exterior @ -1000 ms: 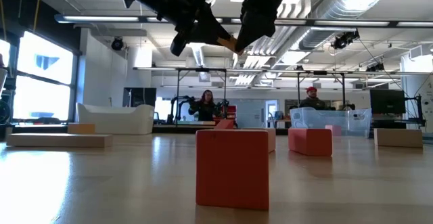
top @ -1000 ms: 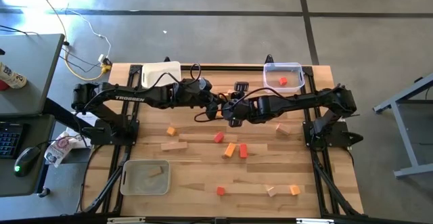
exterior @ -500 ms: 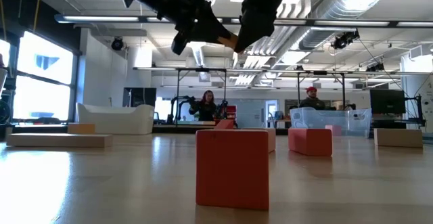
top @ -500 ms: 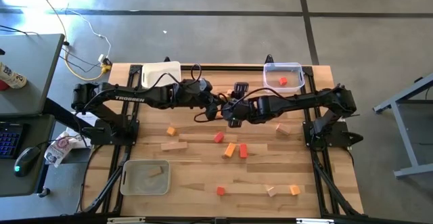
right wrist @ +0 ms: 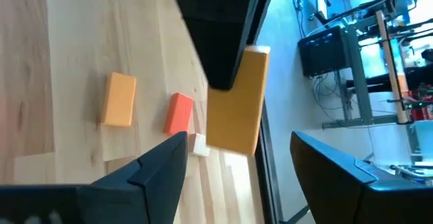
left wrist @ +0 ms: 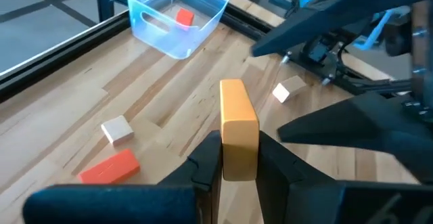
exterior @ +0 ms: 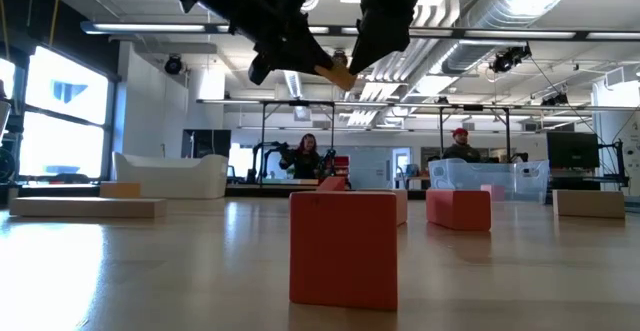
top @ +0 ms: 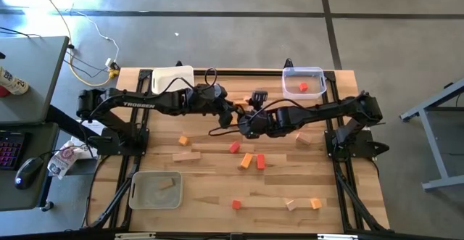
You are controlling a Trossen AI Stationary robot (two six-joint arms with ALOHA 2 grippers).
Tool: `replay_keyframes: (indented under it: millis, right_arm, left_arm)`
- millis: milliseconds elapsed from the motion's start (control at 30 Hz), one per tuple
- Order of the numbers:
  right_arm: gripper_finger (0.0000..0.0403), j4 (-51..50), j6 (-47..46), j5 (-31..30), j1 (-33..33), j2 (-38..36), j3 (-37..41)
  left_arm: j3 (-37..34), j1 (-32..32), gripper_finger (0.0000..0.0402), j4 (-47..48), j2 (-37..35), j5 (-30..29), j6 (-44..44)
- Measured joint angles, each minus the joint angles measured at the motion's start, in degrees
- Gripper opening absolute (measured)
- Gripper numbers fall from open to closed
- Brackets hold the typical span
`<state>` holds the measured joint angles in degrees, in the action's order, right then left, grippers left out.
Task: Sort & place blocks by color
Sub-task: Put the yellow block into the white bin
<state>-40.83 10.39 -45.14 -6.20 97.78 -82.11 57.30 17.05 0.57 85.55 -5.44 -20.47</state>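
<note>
My left gripper (left wrist: 239, 153) is shut on an orange-tan bar (left wrist: 238, 126), high above the table's middle (top: 241, 108). My right gripper (right wrist: 238, 139) is open right beside it (top: 249, 126). Its fingers stand wide on either side of the bar's free end (right wrist: 237, 109) and do not touch it. In the low view the bar (exterior: 340, 74) shows between the two grippers. Red, orange and tan blocks lie loose on the table, among them a red one (top: 234, 147), an orange one (top: 246, 161) and a tan bar (top: 186, 156). My left gripper pinches the bar's two long sides (left wrist: 233, 166) between its two fingers, at the end nearest the gripper. The fingers come from the table's left, slanting a little down, and lie along the bar. The bar sticks out ahead of the fingertips, lifted clear of the table.
A blue see-through tray (top: 313, 75) with a red block (top: 302, 87) stands at the far right. A white tray (top: 172, 79) stands at the far left, and a clear tray (top: 139, 189) with a tan block at the near left. More blocks (top: 291, 205) lie near the front edge.
My right gripper has opened wider. The bar stays in my left gripper and now shows more plainly between the two grippers.
</note>
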Motion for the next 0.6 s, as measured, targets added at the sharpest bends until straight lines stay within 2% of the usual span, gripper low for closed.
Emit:
replay_keyframes:
  millis: [167, 367, 600]
  right_arm:
    - [0.0248, -2.49, -3.73, -0.22, -0.35, 0.0, 0.0]
    - [0.0248, -5.47, -8.42, 1.3, -0.35, 0.0, 0.0]
    - [0.0248, -6.15, -10.65, 7.96, -0.17, 0.0, 0.0]
  left_arm:
    - [0.06, 1.35, 0.0046, 5.09, -2.33, -0.81, 2.31]
    - [0.07, 3.8, 0.0046, 16.61, -7.3, -5.35, 5.2]
    - [0.07, 8.7, 0.0046, 27.67, -11.9, -10.16, 6.14]
